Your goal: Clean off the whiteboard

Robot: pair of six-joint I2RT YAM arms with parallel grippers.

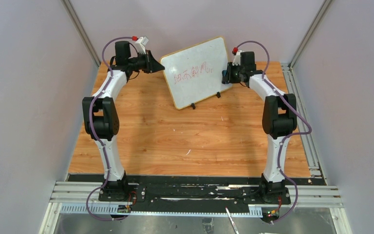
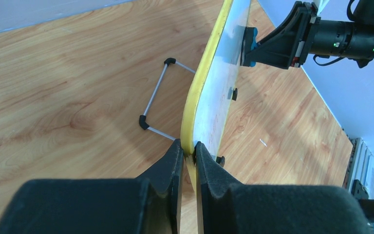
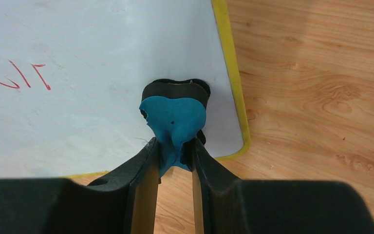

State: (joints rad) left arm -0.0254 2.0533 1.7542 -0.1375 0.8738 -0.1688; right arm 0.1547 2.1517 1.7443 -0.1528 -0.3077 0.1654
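Pinches the yellow rim of the whiteboard (image 2: pixel 214 97) in the left gripper (image 2: pixel 189 148), jaws narrowed, edge wedged between the fingertips. Clamps a blue eraser (image 3: pixel 175 117) in the right gripper (image 3: pixel 175 152), its pad pressed against the board face just ahead of the fingertips, near a corner. Shows red marks (image 3: pixel 17 75) up and left of that claw. Holds the board between both claws, tilted on its wire stand (image 2: pixel 153 100) on the wooden table (image 2: pixel 53 97).

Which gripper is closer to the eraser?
Right. The right gripper is shut on the eraser against the whiteboard; the left gripper clamps its opposite edge.
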